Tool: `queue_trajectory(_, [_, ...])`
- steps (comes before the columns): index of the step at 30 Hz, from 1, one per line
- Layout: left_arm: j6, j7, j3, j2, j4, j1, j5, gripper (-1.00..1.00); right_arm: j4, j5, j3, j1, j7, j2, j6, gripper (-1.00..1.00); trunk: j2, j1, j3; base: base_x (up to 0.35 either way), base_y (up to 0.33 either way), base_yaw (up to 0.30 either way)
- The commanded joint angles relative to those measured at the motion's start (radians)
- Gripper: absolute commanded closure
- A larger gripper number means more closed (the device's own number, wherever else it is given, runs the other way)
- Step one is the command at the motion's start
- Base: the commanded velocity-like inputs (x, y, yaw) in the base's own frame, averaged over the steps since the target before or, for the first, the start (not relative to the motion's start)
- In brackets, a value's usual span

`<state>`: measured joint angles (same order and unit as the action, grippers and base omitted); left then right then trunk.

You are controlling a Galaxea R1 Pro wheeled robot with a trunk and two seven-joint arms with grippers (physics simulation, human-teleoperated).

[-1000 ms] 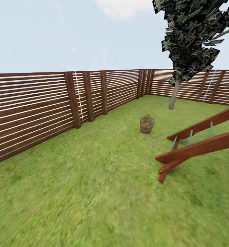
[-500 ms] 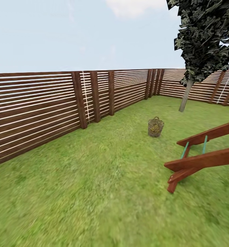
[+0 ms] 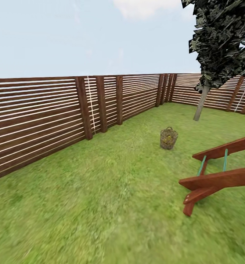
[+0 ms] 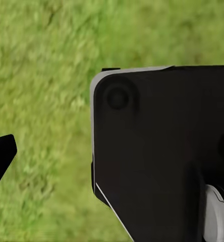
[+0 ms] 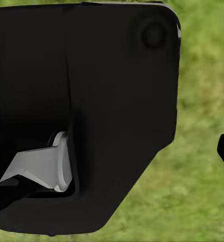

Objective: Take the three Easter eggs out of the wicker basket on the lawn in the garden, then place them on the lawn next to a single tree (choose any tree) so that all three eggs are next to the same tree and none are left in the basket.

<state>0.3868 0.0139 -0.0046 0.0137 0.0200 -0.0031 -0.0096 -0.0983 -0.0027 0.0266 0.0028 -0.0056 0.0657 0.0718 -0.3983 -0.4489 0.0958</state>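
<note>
The wicker basket (image 3: 169, 138) is being seen far off on the lawn (image 3: 111, 205) near the tree (image 3: 202, 104), yellow eggs seemingly inside, nothing being moved yet, and the grippers' fingers cannot be judged.

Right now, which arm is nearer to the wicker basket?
Probably right, slightly: the wicker basket stands far ahead, right of centre in the head view. Both wrist cameras see lawn.
</note>
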Motion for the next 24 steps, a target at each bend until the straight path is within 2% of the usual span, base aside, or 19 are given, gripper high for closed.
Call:
queue_trajectory(1, [0.003,0.001,-0.001,0.000,0.000,-0.001,-0.001,-1.00,-0.001,0.000,0.003,0.000,-0.001,0.000,0.002,-1.00,-0.002,-0.001,0.002,0.303,0.000,0.027])
queue_trajectory(17, [0.003,0.001,0.000,0.000,0.000,0.000,-0.001,-1.00,-0.001,0.000,0.003,0.000,-0.001,0.000,0.002,-1.00,-0.002,-0.001,0.002,0.304,0.000,0.038])
queue_trajectory(24, [0.003,0.001,0.000,0.000,0.000,-0.001,-0.001,-1.00,-0.001,0.000,0.003,0.000,-0.001,0.000,0.002,-1.00,-0.002,-0.001,0.002,0.305,0.000,0.158])
